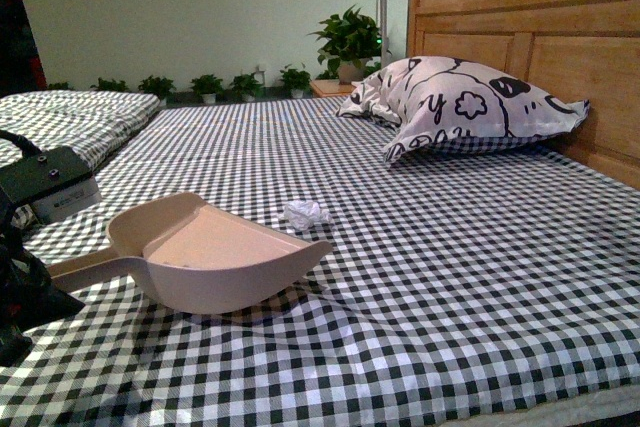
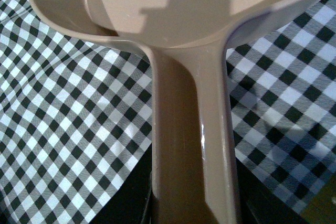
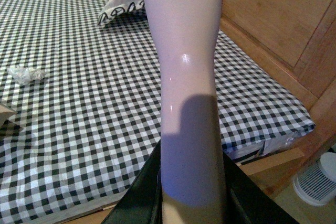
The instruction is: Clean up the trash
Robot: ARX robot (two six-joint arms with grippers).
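At the left of the checked bed [image 1: 450,277] lay a beige dustpan [image 1: 215,252], its mouth turned toward the right. Just past its lip, near but not touching, sat the trash [image 1: 305,214]. It was a small crumpled wad of white paper, creased and lumpy, alone on the sheet. Further right and farther back, a black-and-white patterned pillow [image 1: 460,102] lay beside the wooden headboard [image 1: 560,37].

The left tool [image 2: 191,203] was clamped on the dustpan's handle, its black fingers [image 2: 131,200] pressed against either side. The right tool [image 3: 191,198] was likewise closed tight around a pale handle [image 3: 184,51], smooth and glossy. What sat at that handle's far end could not be told. In the right wrist view the trash lay well apart from it.
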